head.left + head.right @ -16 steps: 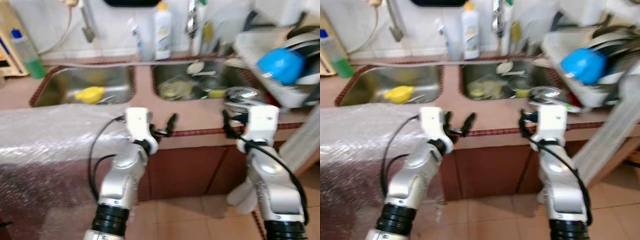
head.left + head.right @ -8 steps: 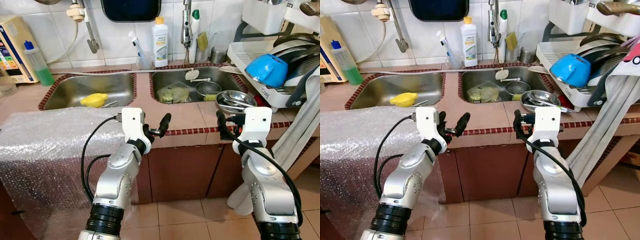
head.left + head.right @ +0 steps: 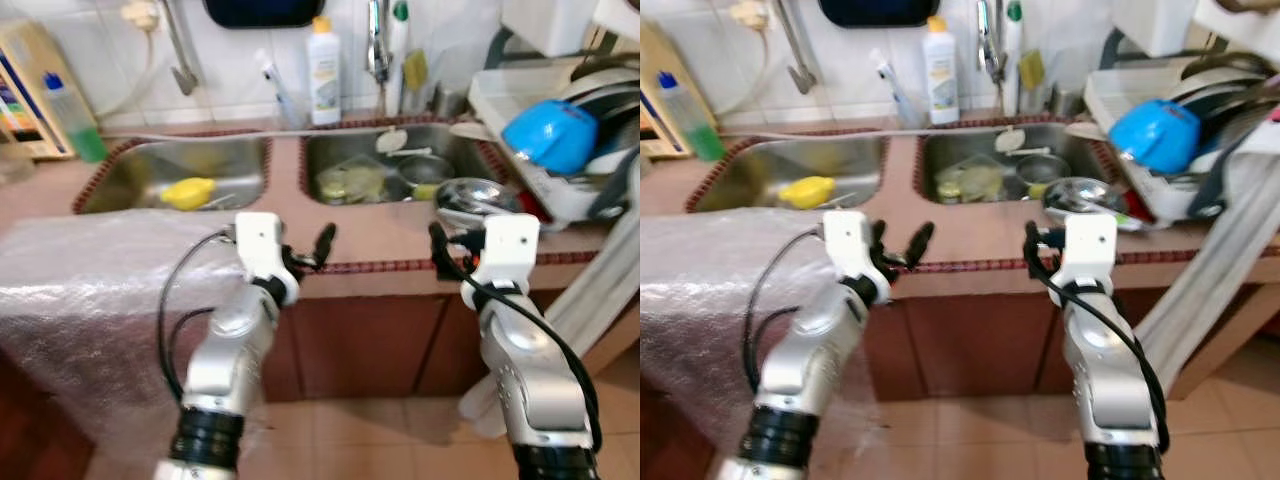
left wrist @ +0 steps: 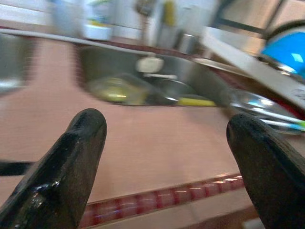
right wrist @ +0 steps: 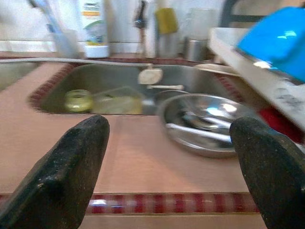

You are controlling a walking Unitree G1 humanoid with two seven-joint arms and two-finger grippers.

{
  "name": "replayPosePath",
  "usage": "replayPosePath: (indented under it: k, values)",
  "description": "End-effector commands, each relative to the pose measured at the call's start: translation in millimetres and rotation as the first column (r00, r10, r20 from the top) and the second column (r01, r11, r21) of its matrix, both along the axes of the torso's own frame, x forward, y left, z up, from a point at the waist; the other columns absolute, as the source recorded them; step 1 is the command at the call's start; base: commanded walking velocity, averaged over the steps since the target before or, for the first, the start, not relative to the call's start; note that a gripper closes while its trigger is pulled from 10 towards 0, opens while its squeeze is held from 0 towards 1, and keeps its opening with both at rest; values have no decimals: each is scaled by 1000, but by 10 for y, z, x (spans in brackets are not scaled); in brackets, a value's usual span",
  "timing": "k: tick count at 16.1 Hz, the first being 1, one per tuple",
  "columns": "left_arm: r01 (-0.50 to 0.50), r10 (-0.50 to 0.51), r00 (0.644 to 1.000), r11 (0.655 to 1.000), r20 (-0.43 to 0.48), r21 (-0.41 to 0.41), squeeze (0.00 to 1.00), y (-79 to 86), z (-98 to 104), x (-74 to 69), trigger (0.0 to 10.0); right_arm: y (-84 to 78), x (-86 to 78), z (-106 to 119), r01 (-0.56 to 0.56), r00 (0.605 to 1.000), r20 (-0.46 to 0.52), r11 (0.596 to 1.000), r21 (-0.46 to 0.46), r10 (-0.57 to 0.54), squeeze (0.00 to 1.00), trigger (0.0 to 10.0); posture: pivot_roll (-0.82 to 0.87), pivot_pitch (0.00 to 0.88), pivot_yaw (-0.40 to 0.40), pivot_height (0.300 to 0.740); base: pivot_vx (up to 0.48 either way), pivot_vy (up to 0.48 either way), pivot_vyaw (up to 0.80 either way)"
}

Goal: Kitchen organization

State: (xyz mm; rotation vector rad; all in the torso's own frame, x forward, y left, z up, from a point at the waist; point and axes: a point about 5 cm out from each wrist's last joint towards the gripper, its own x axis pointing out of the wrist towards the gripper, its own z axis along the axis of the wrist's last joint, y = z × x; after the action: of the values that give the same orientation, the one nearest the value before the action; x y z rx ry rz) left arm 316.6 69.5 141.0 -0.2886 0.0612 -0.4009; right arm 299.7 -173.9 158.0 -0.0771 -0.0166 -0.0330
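Observation:
I face a pink counter (image 3: pixel 375 235) with a double steel sink. The right basin (image 3: pixel 400 170) holds a jar, a clear container, a small pot and a ladle. On the counter in front of that basin's right end sits a steel bowl (image 3: pixel 478 195) (image 5: pixel 205 121) with utensils in it. A yellow item (image 3: pixel 188 190) lies in the left basin. My left gripper (image 3: pixel 308 255) (image 4: pixel 167 157) hovers open at the counter's front edge, holding nothing. My right gripper (image 3: pixel 450 250) (image 5: pixel 167 162) is open too, just in front of the steel bowl.
A dish rack (image 3: pixel 520 110) with a blue bowl (image 3: pixel 550 135) and plates stands at the right. A white bottle (image 3: pixel 323 60) and the tap stand behind the sinks, a green bottle (image 3: pixel 75 120) at back left. Bubble wrap (image 3: pixel 100 290) drapes over the counter's left end. A cloth (image 3: pixel 600 290) hangs at the right.
The picture has shifted and blurred as the camera moved. Both arms keep about the same pose before the counter, with both grippers still open.

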Motion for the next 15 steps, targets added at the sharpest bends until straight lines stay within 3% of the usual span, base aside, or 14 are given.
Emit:
replayPosePath:
  k: [1, 9, 15]
  values:
    - [-6, 6, 1000, 1000, 10, 6, 0, 57, 29, 8, 10000, 33, -1, 56, -4, 1000, 26, 1000, 5, 4, 294, 10000, -94, 0, 75, 740, 0, -480, 0]
    - [-8, 8, 1000, 1000, 1, 19, 0, 64, 14, -2, 10000, 25, 1, 46, -1, 1000, 25, 1000, 6, 1, 290, 10000, -91, 0, 78, 740, 0, -417, 0]
    - [-62, 62, 998, 998, -25, 23, 0, 99, 9, 34, 10000, 24, 3, 41, -2, 1000, 23, 1000, 4, 2, 208, 10000, -90, 0, 77, 740, 0, 0, 0]
